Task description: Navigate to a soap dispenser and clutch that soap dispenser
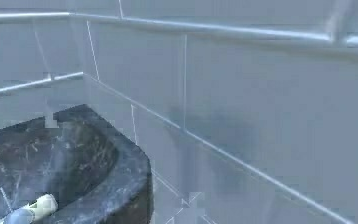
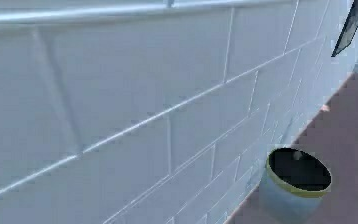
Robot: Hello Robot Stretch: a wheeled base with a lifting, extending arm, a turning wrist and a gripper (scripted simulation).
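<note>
Dark stone sink [image 1: 117, 150] at the forward view's 8 o'clock held a pale green-tipped object [image 1: 34, 209], possibly the soap dispenser; approach seemed nearly done, the grasp remained, claw's state could not be told.

Stone and tile
Sink [image 1: 112, 140]: dark, shiny, streaky stone; wall tiles [image 2: 117, 110]: pale, smooth, a bit glossy.
</note>
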